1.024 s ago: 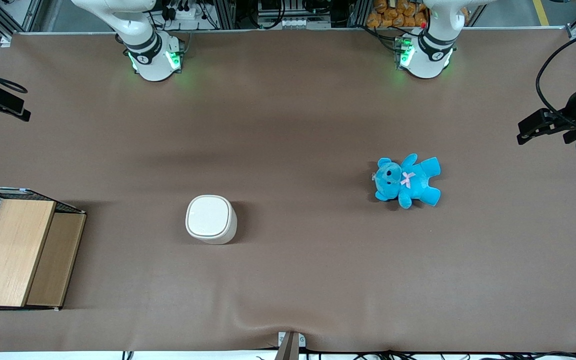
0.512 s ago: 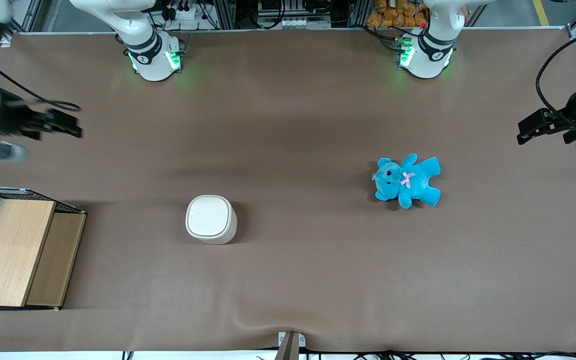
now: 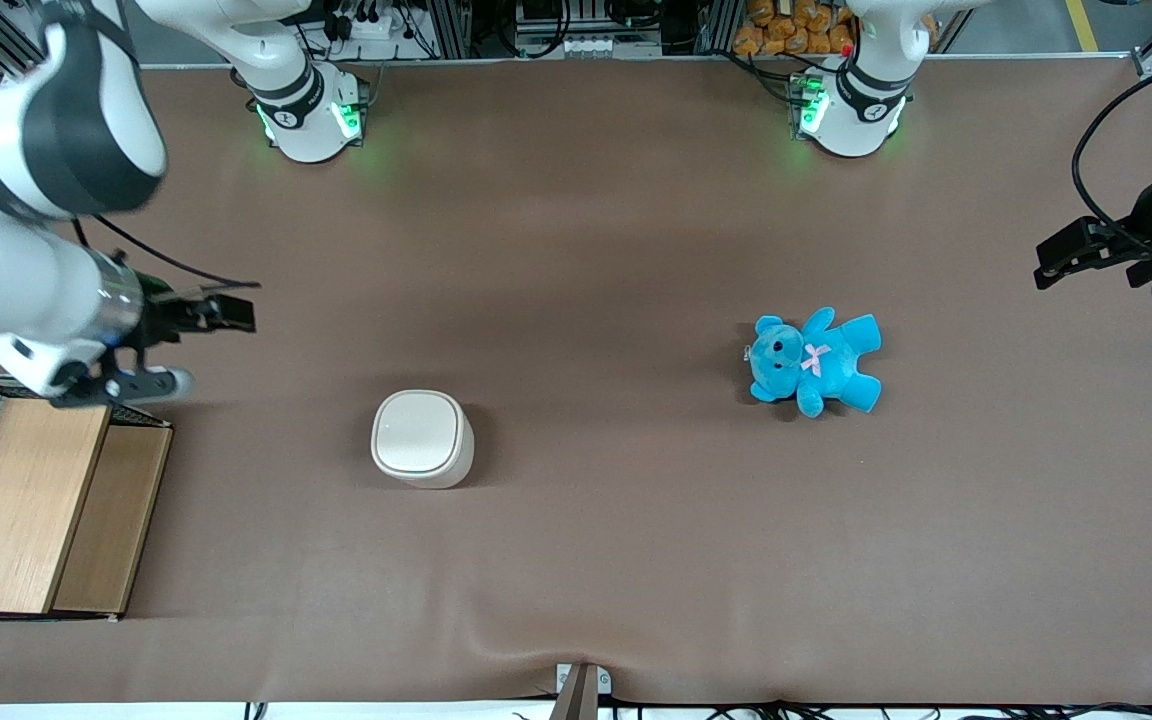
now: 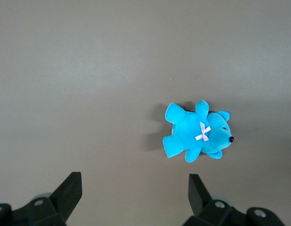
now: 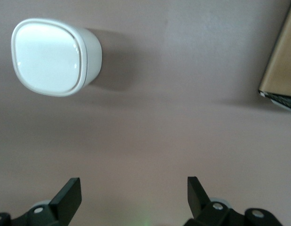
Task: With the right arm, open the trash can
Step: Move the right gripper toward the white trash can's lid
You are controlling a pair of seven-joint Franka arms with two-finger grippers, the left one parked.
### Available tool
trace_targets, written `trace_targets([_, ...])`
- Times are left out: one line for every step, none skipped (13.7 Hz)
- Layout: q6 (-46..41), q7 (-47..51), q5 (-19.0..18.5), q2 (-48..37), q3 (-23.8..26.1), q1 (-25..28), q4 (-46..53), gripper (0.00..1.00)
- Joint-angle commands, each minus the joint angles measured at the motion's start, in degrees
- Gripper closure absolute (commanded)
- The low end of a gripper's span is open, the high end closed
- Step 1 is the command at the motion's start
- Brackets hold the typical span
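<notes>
Front view: a brown table is seen from above. The right arm (image 3: 31,190), white with dark joint bands, has swung in over the working arm's end of the table; a second ago only a sliver of its dark gripper was visible at the edge, and half a second ago it was a blur farther from the bin. The gripper (image 3: 221,312) is now held above the table, well apart from the trash can (image 3: 421,438) and farther from the front camera than it. The trash can, a small cream-white bin, stands upright with its flat lid shut, unmoved over the last second. A wooden box with wire mesh (image 3: 41,500) sits at the working arm's end, and a blue teddy bear (image 3: 814,362) lies toward the parked arm's end.

Left wrist view: only the teddy bear (image 4: 197,136) on bare table is shown.

Right wrist view: the two fingers (image 5: 65,197) are seen spread apart with nothing between them. The trash can (image 5: 53,56) is seen from above, lid closed, clear of the fingers, and a corner of the wooden box (image 5: 280,66) shows.

The approach is judged to be under way; the lid is not yet touched, so opening remains entirely to be done.
</notes>
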Motion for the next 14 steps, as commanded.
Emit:
trace_targets([3.0, 0.5, 1.7, 4.7, -0.2, 0.6, 1.2, 0.09])
trace_targets([4.0, 0.5, 1.9, 6.0, -0.2, 1.5, 1.4, 0.12])
trace_targets([5.8, 0.6, 2.0, 7.0, -0.2, 2.5, 1.4, 0.17])
trace_targets([7.5, 1.0, 1.8, 7.5, -0.2, 3.4, 1.4, 0.25])
trace_targets([8.4, 1.5, 1.7, 8.0, -0.3, 4.3, 1.4, 0.37])
trace_targets([9.4, 2.6, 1.8, 8.7, -0.3, 4.7, 1.4, 0.46])
trace_targets([10.5, 3.3, 1.8, 9.3, -0.3, 5.0, 1.4, 0.55])
trace_targets([11.6, 3.7, 1.9, 10.0, -0.3, 5.6, 1.4, 0.67])
trace_targets([13.1, 4.2, 1.8, 10.6, -0.3, 6.4, 1.4, 0.85])
trace_targets([14.8, 4.7, 1.8, 11.1, -0.3, 7.1, 1.4, 1.0])
trace_targets([15.6, 5.3, 1.8, 11.5, -0.3, 7.8, 1.4, 1.0])
trace_targets([16.5, 6.4, 1.5, 12.0, -0.3, 8.5, 1.4, 1.0])
trace_targets([17.7, 6.9, 1.4, 12.7, -0.3, 8.6, 1.5, 1.0])
trace_targets([18.6, 7.0, 1.5, 13.4, -0.4, 8.6, 1.6, 1.0])
